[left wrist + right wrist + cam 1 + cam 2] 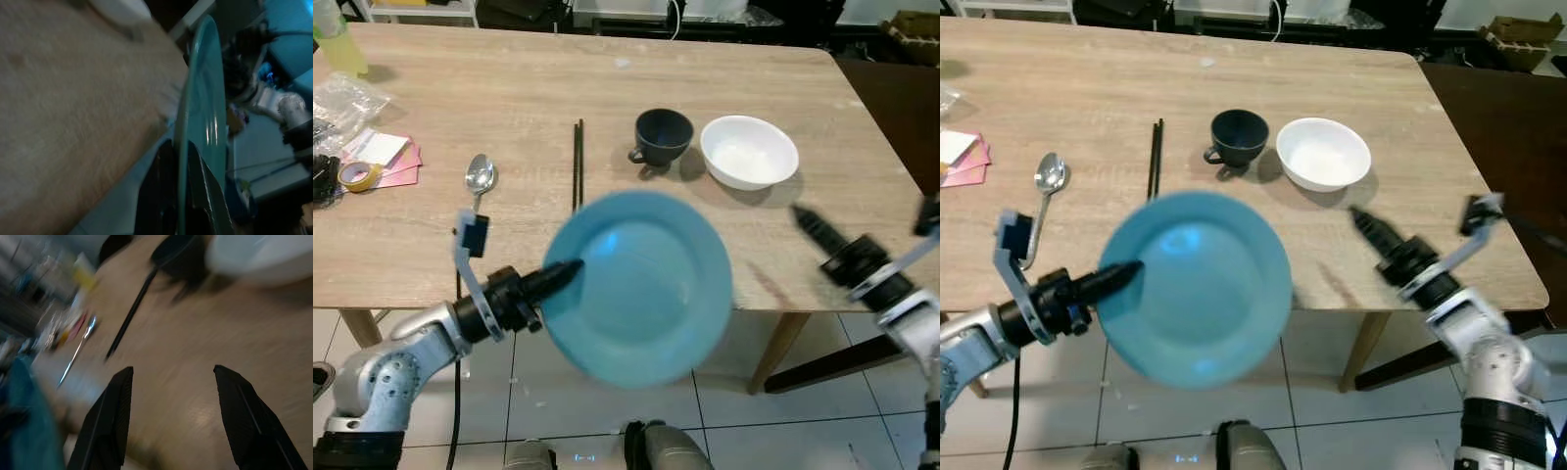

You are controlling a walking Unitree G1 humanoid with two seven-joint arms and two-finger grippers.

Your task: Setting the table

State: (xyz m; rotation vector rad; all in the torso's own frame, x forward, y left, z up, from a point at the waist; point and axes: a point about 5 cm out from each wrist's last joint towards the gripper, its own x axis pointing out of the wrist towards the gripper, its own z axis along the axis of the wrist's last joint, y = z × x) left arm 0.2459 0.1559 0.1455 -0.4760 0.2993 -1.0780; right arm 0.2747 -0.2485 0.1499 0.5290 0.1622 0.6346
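My left gripper pinches the blue plate by its rim over the surface's near edge, my right gripper open and empty; next, pulling it back toward me.

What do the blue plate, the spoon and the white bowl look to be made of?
Blue plate, held at its rim by the left gripper: glossy, with soft highlights; glazed ceramic or plastic, cannot tell which. Spoon: polished metal, mirror-like shine. White bowl: smooth and opaque, likely glazed ceramic.
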